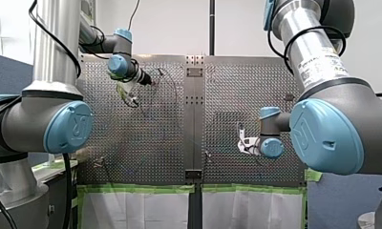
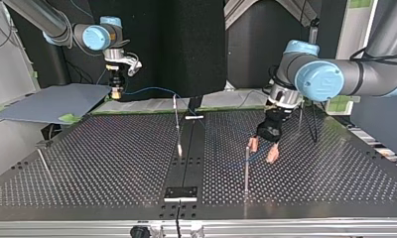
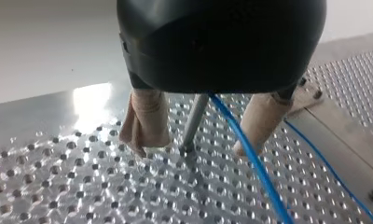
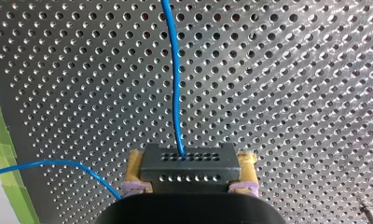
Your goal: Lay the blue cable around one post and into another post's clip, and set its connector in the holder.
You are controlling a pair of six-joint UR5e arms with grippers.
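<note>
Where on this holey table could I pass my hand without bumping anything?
In the top view, the widest bare stretch of table lies between the thin post at its left edge and the centre post. The near right corner is bare too. It is crowded at the front post, where my left gripper hangs open by the blue cable.

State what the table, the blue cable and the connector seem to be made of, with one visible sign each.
Table: probably metal, bright and glossy; it glints between its holes. Blue cable: likely plastic-sheathed, smooth, bending freely. Connector: dark matt block, plastic or metal, unclear.
</note>
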